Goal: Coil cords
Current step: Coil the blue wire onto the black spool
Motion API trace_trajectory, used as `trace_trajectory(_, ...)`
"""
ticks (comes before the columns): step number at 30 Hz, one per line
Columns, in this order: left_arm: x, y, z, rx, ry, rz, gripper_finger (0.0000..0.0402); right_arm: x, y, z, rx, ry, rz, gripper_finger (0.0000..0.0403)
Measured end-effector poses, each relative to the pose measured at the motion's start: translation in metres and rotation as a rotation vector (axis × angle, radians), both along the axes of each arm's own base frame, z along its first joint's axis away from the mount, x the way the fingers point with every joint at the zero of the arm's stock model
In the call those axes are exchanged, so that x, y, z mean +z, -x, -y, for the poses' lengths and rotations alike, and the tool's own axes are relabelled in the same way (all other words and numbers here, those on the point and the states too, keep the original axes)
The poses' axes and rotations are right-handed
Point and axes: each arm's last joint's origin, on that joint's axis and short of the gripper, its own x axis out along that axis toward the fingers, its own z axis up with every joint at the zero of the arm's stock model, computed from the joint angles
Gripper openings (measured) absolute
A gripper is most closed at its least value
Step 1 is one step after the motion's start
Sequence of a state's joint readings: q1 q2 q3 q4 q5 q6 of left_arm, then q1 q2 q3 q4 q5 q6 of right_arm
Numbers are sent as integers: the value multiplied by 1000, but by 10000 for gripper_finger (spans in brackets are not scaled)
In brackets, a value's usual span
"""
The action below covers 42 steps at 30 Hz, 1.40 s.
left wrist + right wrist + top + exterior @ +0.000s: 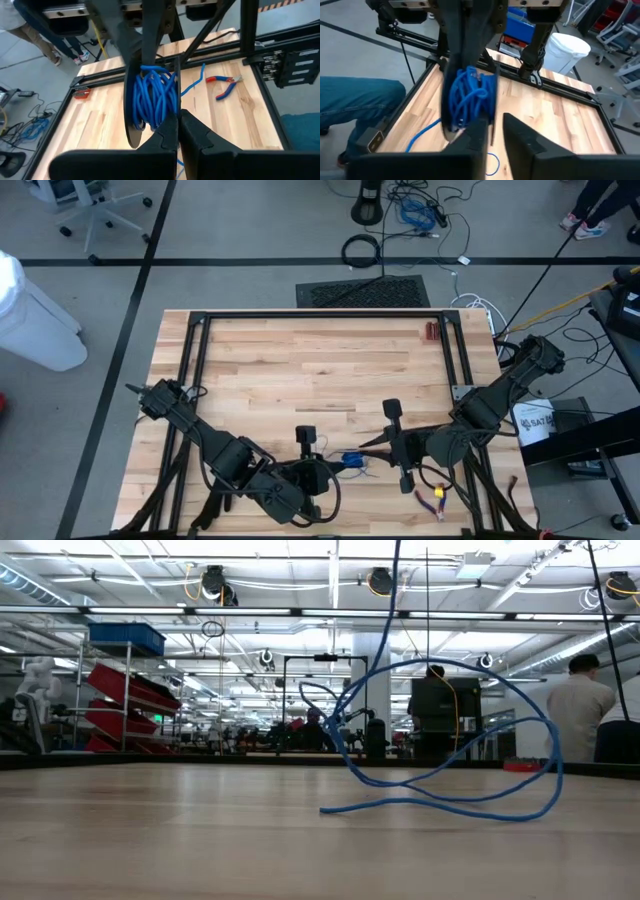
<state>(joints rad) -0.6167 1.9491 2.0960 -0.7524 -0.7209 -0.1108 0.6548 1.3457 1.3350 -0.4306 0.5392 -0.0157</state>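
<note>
Off the table's left side, a white bin point(35, 315) on the floor. Wooden table point(300, 370) under a black frame.

Left gripper point(330, 468) high above the table near its front edge, pointing toward the middle. Fingers pressed together with no gap, tips point(170, 131) touching the lower edge of the cord bundle; not clear whether a strand is pinched between them.

Blue cord point(352, 461) between the two grippers, near the front edge and about mid-table. Bunched in many loops point(152, 97) against a dark round disc point(131, 131), tangled rather than neat. From table height, loose loops of it point(450, 780) curling above the wood, one strand running up out of view and one end lying flat on the surface.

Right gripper point(372, 446) just beside the bundle on its other side, facing the left one. Fingers point(522, 132) set to a narrow gap — close together but not touching, bundle point(469, 95) right in front of the tips. Nothing clearly seen inside the gap.

Further right on the table, red-handled pliers point(222, 86) lying flat, well apart from the cord.

Beyond the table, a person in a pale shirt point(575, 710), back turned.
</note>
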Motion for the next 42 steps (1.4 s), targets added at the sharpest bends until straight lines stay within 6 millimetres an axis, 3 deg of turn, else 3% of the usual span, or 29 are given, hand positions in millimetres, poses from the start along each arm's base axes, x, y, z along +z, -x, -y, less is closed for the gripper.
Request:
trace_trajectory(3, 0, 0, 0, 16, -11, 7, 5, 0, -1, 0, 18, 11, 2, 6)
trace_trajectory(14, 1, 1, 2, 15, -8, 20, 11, 3, 0, 0, 17, -14, 18, 1)
trace_trajectory(23, 9, 6, 16, -3, -7, 97, 105, 8, 4, 2, 12, -43, 37, 0)
trace_trajectory(27, 10, 11, 22, 27, -26, 122, 126, 12, 7, 4, -5, -50, 53, 0)
trace_trajectory(34, 15, 22, 32, 132, -129, 190, 127, 23, 23, 6, -69, -37, 108, 0)
trace_trajectory(42, 19, 23, 38, 178, -109, 251, 128, 48, 61, 7, -195, -18, 249, 0)
